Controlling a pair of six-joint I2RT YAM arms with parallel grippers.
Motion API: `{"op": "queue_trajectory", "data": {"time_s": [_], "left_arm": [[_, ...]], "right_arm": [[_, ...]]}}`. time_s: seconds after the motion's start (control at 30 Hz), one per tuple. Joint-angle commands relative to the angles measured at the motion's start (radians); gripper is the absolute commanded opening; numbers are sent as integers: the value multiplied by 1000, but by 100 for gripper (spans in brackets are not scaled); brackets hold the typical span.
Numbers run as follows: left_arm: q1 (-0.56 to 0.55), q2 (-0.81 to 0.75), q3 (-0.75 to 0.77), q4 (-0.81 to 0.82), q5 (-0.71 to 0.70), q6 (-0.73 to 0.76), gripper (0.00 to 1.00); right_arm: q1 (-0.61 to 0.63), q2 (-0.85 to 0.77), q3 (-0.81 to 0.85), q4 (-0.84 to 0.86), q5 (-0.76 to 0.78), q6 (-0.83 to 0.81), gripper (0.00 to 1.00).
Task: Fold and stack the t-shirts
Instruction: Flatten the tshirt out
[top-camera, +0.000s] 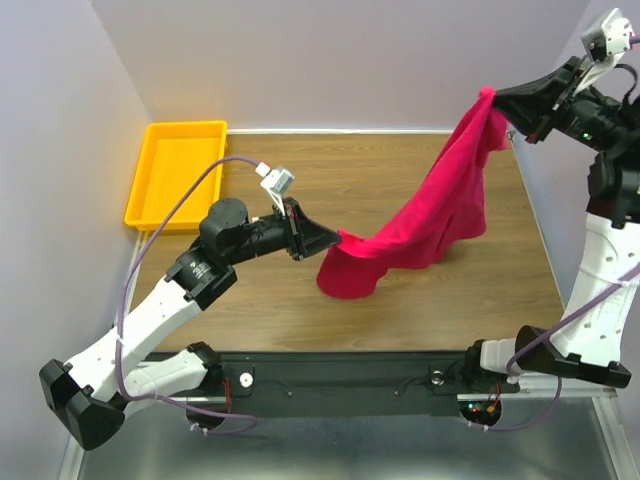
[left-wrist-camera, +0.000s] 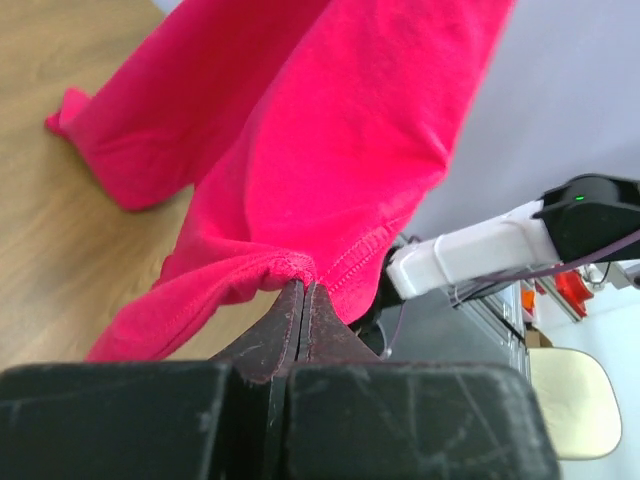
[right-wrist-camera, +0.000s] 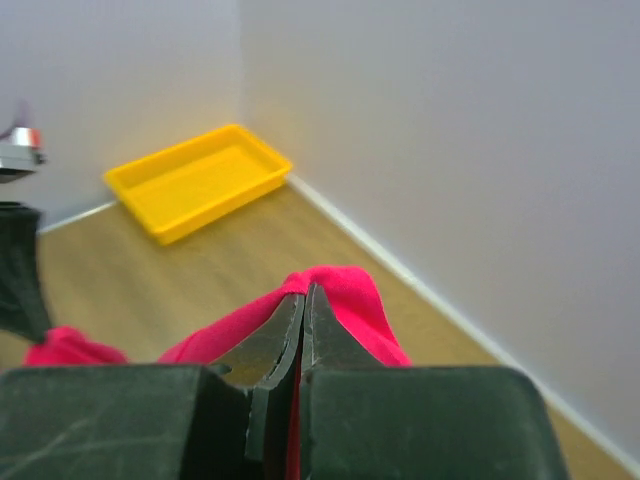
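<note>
Far left, at the back corner of the brown wooden table (top-camera: 260, 310): shallow yellow plastic tray (top-camera: 175, 175), well apart from the cloth. Next, left gripper (top-camera: 337, 238), pinched tight on a hem fold of the crimson-red thin-fabric t-shirt (top-camera: 440, 200), high over mid-table. Slung from there up to the right gripper (top-camera: 497, 98), clamped on another bunched edge, high near the right wall; lower folds sagging, seemingly brushing the wood. Judged: spreading step, before any fold. Next: draw apart, lower flat without twisting.
</note>
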Motion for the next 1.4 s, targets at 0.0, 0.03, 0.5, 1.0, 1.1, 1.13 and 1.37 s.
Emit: {"op": "queue_trajectory", "data": {"time_s": [0.0, 0.03, 0.5, 1.0, 1.1, 1.13, 1.37], "left_arm": [[-2, -75, -103, 61, -22, -71, 0], [-2, -100, -124, 61, -72, -87, 0], [27, -281, -536, -230, -758, -610, 0], [31, -482, -424, -392, -981, -282, 82], [31, -369, -389, -305, -873, -120, 82], [31, -293, -381, -242, -787, -92, 81], [18, 151, -220, -155, -581, 161, 70]], "right_arm": [[27, 20, -224, 341, -165, 340, 1], [59, 51, -252, 380, -134, 335, 0], [688, 699, -141, 285, 522, 63, 1], [514, 396, -555, 255, 442, -170, 89], [495, 255, -755, 203, 399, -311, 90], [495, 174, -872, 164, 398, -330, 90], [471, -46, -1197, 115, 498, -275, 89]]}}
